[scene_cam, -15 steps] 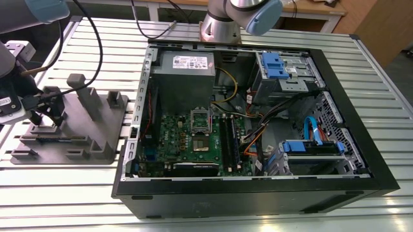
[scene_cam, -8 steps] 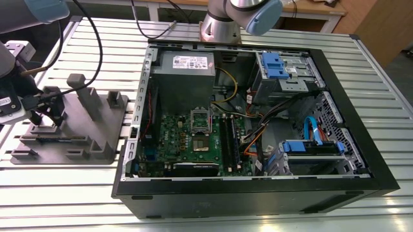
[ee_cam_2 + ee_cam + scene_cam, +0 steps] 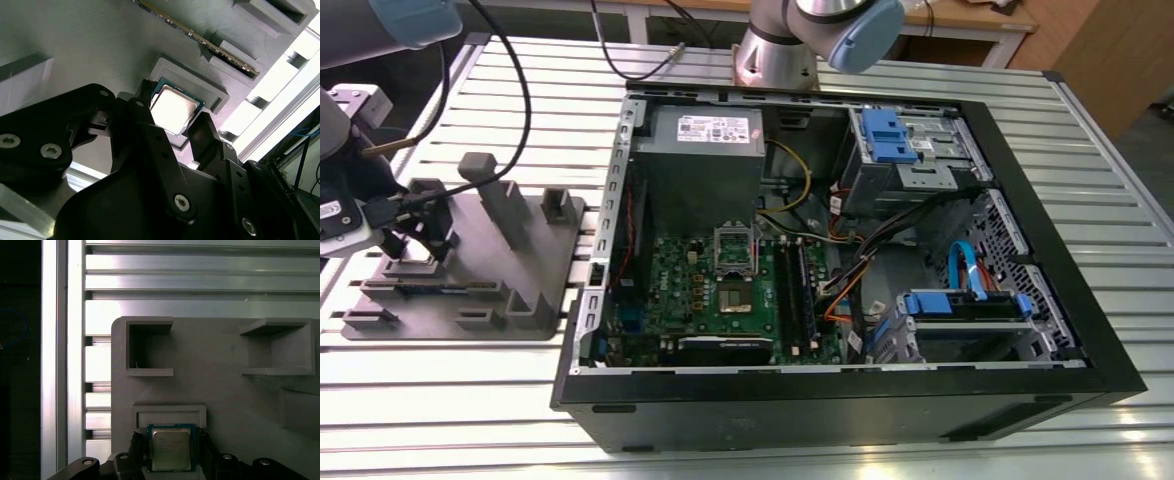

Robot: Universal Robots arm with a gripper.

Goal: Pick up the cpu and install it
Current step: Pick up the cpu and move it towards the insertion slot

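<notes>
Claw [image 3: 172, 116] low over grey holder block [image 3: 215, 380], jaws part open, nothing held. Two black fingers [image 3: 145, 125] straddle the cpu [image 3: 173, 107], one at each of two opposite edges, very close. Cannot tell if either finger touches it. In the first wrist view the cpu [image 3: 170, 449] lies flat in its shallow square pocket, silver top up, between the fingers of the claw [image 3: 170, 439], with a thin gap visible on one side. Memory stick [image 3: 200, 37] sits in a slot of the block just past the cpu pocket. Block rests on the slatted metal counter [image 3: 150, 285]. In the exterior view the claw [image 3: 416, 250] is at the holder block [image 3: 520, 250] on the exterior view's left, beside the open computer case [image 3: 1067, 250]. Green motherboard [image 3: 680, 270] inside the case, with its dark socket [image 3: 736, 297] well apart from the cpu.
</notes>
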